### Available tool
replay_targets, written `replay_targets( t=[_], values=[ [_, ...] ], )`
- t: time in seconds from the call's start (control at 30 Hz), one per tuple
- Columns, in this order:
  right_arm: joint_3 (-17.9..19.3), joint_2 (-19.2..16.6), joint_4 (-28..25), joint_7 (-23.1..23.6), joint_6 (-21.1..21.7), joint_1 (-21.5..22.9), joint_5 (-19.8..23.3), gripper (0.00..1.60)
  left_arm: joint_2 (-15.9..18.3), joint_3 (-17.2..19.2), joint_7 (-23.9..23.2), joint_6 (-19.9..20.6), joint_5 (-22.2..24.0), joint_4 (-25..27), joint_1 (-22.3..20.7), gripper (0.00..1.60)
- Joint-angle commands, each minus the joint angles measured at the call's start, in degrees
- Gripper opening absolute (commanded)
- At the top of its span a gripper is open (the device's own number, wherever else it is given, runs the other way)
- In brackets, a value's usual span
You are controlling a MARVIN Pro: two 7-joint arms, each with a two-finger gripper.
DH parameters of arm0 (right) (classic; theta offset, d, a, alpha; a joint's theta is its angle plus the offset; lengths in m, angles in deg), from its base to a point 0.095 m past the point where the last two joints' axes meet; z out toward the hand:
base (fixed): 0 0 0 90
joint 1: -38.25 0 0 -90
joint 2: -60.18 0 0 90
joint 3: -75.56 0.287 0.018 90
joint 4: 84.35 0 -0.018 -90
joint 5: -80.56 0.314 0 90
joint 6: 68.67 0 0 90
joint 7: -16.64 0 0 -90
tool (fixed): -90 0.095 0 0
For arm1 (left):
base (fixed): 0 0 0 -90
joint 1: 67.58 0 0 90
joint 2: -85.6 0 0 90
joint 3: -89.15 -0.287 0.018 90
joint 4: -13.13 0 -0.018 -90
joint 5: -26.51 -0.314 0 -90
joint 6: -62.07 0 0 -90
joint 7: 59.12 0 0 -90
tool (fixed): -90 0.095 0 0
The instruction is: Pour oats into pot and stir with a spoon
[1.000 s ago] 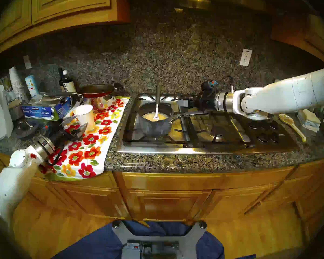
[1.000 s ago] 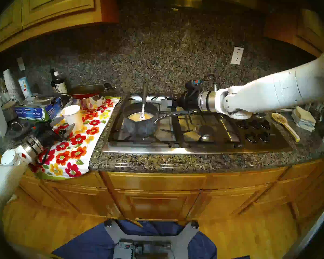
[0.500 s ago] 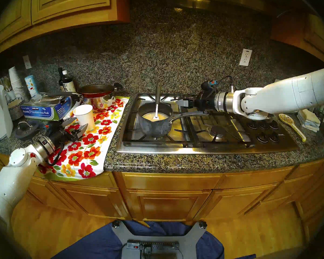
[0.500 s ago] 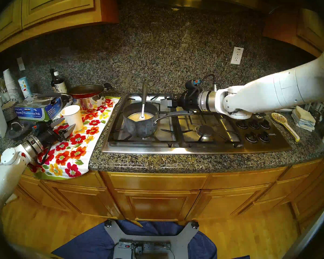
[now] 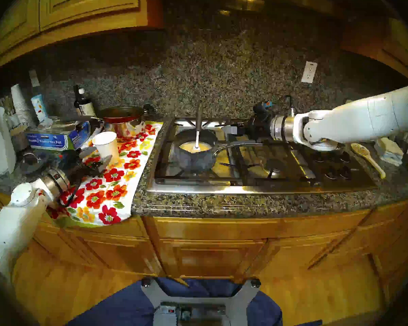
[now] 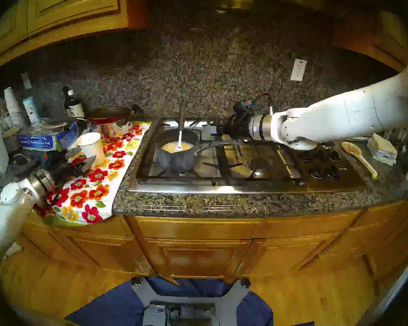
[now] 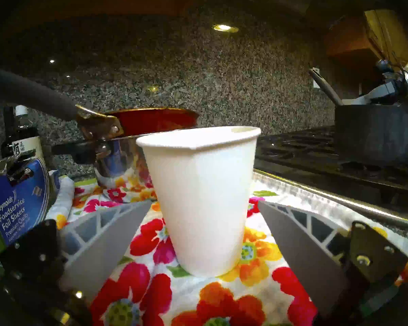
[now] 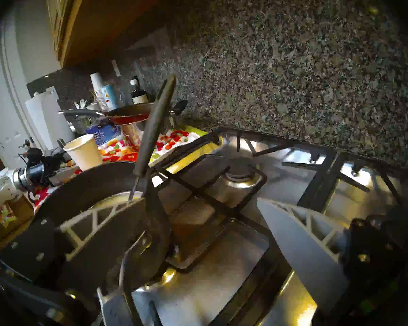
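Stove (image 5: 257, 188) fills the mid counter, w/ a floral towel (image 5: 108, 191) laid on the counter to its left. The pot (image 5: 194, 162) sits on the front-left burner, holding yellowish liquid; its silver handle runs off to the view's right. The spoon (image 5: 199, 120) stands in the pot, bowl down in the liquid, dark handle leaning toward the backsplash. A white paper cup (image 7: 199, 200) stands upright on the towel, well apart from the pot.

L gripper (image 7: 204, 226) is level w/ the cup, fingers (image 7: 108, 238) spread wide on either side of it, gaps showing both sides, so nothing is held. R gripper (image 8: 205, 231) hangs just right of the pot above its handle, fully open & empty too.

Oats aren't visible anywhere; the cup's inside can't be seen, so prob. they're in there. Judged step: pre-grasp on the cup, pour not yet done, stirring not started. Next move calls for closing gently on the thin cup wall w/o crushing it, then carrying it upright over the pot. R side then needs the spoon handle.
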Motion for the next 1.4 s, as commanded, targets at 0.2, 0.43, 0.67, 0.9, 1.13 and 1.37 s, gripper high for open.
replay_targets(
  t=[0.2, 0.43, 0.67, 0.9, 1.13, 1.37],
  values=[
    [0.9, 0.0, 0.6, 0.1, -0.6, 2.0, -0.1, 1.60, 0.3, -1.2, 1.3, -0.1, -1.2, 1.7, -4.9, 1.60],
    [0.9, 0.0, 0.6, 0.1, -0.7, 2.0, -0.1, 1.60, 0.0, -1.9, 1.4, -0.1, -1.9, 1.4, -5.5, 1.60],
    [0.9, 0.0, 0.5, 0.1, -0.7, 2.0, -0.1, 1.60, 0.1, -2.0, 1.1, -0.4, -2.1, 1.4, -5.7, 1.28],
    [0.9, 0.0, 0.5, 0.1, -0.7, 2.0, -0.1, 1.60, 0.2, -1.9, 0.8, -0.6, -2.0, 1.5, -5.4, 0.76],
    [0.9, 0.0, 0.5, 0.1, -0.7, 2.0, 0.0, 1.60, 0.5, -1.5, 0.2, -1.1, -1.9, 2.0, -4.5, 0.87],
    [0.9, 0.0, 0.5, 0.1, -0.7, 2.0, 0.0, 1.60, 1.3, -0.8, -0.3, -1.2, -2.1, 3.1, -4.1, 0.99]
  ],
)
